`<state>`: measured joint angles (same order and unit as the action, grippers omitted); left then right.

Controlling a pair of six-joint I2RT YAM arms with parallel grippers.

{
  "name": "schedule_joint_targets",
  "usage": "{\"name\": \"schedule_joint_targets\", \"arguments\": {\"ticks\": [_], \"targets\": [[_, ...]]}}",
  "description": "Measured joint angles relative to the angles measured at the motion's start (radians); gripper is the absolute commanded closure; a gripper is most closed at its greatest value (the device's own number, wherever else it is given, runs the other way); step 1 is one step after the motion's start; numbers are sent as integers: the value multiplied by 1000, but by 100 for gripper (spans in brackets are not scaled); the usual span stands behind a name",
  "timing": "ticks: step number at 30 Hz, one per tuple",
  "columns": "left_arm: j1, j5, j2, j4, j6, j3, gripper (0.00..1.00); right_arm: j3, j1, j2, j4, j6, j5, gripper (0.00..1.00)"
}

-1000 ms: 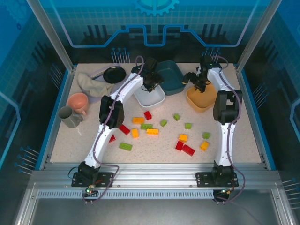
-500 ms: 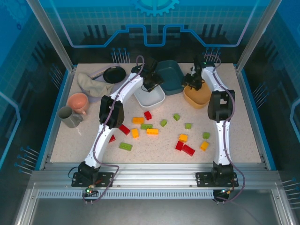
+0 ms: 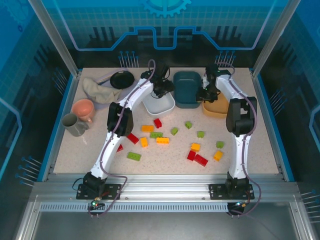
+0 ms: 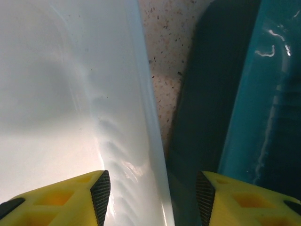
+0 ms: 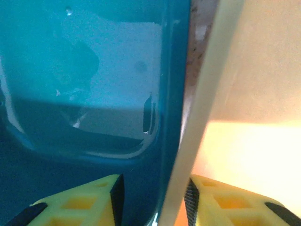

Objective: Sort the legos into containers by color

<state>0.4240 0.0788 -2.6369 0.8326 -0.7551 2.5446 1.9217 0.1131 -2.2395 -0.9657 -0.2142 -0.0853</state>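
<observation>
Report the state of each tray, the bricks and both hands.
White shallow plastic tray: upright, empty where visible.
Dark teal plastic tray: upright, empty.
Orange plastic tray: upright, bare where visible.
Small red, yellow-orange and green studded plastic bricks: loose, outside every tray.
Left hand: open, astride the white tray's rim.
Right hand: astride the teal and orange rims, grip unclear.

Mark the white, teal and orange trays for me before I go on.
white tray (image 3: 160,106), top view, bare floor near its front rim.
dark teal tray (image 3: 186,91), top view, middle of its floor.
orange tray (image 3: 216,109), top view, bare floor by its near rim.
</observation>
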Motion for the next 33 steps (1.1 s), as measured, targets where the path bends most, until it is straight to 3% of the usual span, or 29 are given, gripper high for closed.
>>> {"name": "schedule_joint_targets", "arguments": {"ticks": [5,20,26,33], "targets": [[7,16,-3,0,63,0,48,-92,3,61,16,25,2,67],[35,68,12,4,290,-13,38,-188,2,119,13,70,52,70],[70,37,135,7,283,-126,33,-189,5,119,25,77,41,70],[70,8,277,-42,159,-205,36,-194,5,121,35,77,21,68]]}}
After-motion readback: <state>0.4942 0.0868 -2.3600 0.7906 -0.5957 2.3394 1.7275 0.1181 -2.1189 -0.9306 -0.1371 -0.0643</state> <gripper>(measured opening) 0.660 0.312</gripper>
